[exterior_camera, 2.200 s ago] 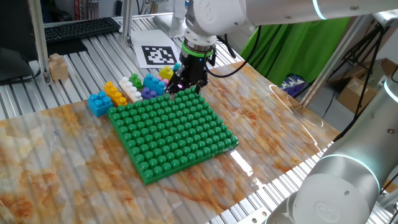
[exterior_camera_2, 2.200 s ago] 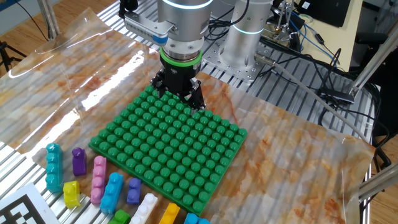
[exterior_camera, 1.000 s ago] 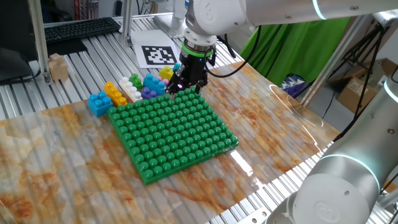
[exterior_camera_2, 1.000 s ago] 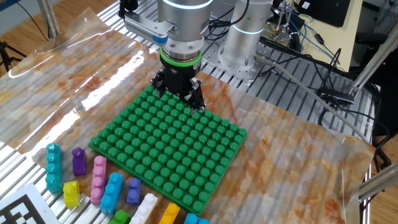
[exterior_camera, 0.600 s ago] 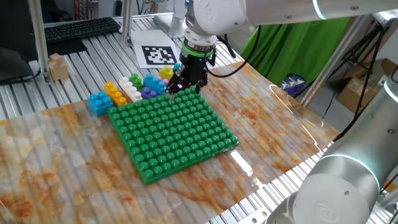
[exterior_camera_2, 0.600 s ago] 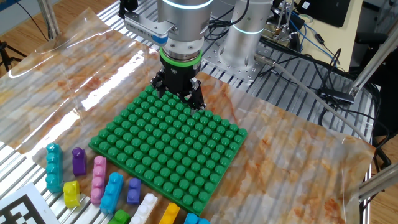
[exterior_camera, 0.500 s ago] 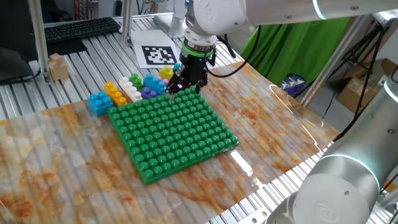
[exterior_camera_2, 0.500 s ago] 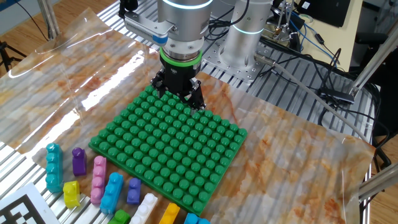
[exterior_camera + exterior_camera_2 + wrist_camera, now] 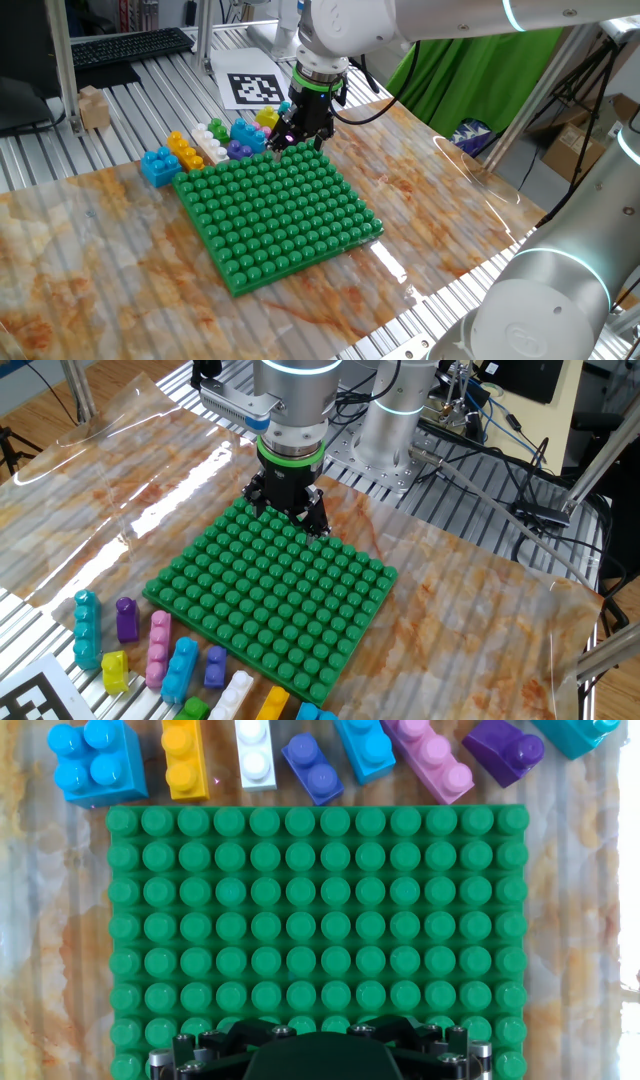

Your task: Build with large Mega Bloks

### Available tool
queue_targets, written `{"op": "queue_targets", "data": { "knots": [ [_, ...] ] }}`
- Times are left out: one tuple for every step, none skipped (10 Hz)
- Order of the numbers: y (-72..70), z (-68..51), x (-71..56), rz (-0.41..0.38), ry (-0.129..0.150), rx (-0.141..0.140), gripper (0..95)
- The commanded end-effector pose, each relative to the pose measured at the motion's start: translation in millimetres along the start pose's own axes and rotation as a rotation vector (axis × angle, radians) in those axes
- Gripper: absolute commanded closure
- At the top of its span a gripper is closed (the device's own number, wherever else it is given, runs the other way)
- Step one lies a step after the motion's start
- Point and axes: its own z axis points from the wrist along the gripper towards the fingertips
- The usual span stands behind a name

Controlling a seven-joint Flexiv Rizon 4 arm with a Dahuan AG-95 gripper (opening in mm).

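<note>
Coloured Mega Bloks [image 9: 300,760] are lying crosswise to the baseplate's [image 9: 317,935] far edge; gripper [image 9: 287,520] is hanging fully spread, empty.

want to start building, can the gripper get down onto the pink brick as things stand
Probably yes. The pink brick lies studs up beside the baseplate, nothing on top, small gaps to its neighbours. The gripper is open and empty, over the baseplate.
</note>
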Motion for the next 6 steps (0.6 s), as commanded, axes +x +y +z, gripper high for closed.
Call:
{"op": "queue_targets", "data": {
  "knots": [
    [0.0, 0.0, 0.0, 0.021, -0.015, -0.047, 95.0],
    [0.0, 0.0, 0.1, 0.019, -0.014, -0.048, 95.0],
    [0.0, 0.4, 0.8, 0.023, -0.014, -0.048, 95.0],
    [0.0, 0.7, 1.2, 0.023, -0.014, -0.048, 95.0],
    [0.0, 0.7, 1.3, 0.021, -0.013, -0.049, 95.0],
    [0.0, 0.7, 1.3, 0.021, -0.013, -0.049, 95.0]
  ]
}}
